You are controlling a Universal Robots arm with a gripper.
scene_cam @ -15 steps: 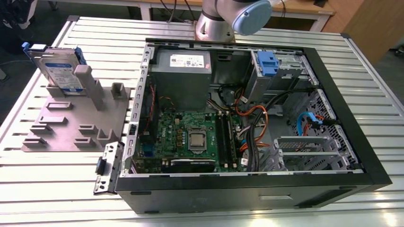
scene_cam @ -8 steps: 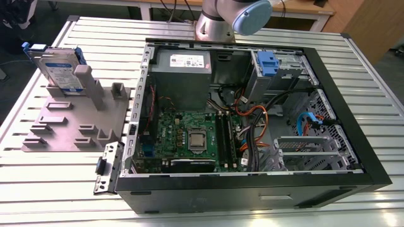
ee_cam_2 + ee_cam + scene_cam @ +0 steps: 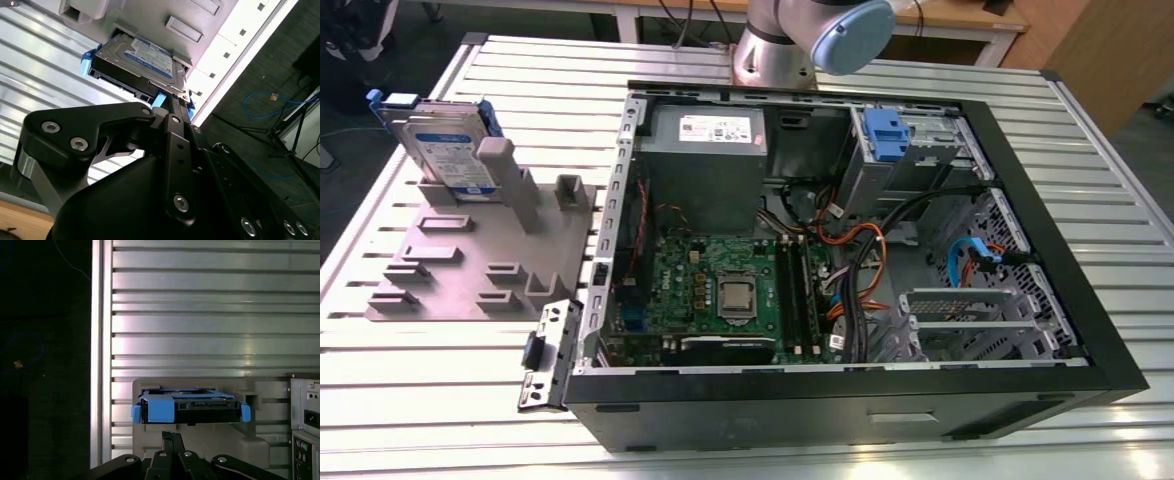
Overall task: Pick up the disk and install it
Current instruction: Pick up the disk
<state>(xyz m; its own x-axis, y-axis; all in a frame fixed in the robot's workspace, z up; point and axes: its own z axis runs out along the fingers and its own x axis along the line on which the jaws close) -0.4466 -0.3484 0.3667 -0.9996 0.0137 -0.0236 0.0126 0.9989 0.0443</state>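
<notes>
While the arm (image 3: 781,45) stands beyond the open computer case (image 3: 1067,300), its gripper (image 3: 172,436), pressed together, holding nothing, points at the disk (image 3: 190,407); disk upright in grey holder (image 3: 480,260); slatted metal desk (image 3: 440,420); dark floor alongside.

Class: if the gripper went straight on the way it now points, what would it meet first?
Probably the disk, in the grey stand ahead of the gripper in the first wrist view; the depth is unclear.
</notes>
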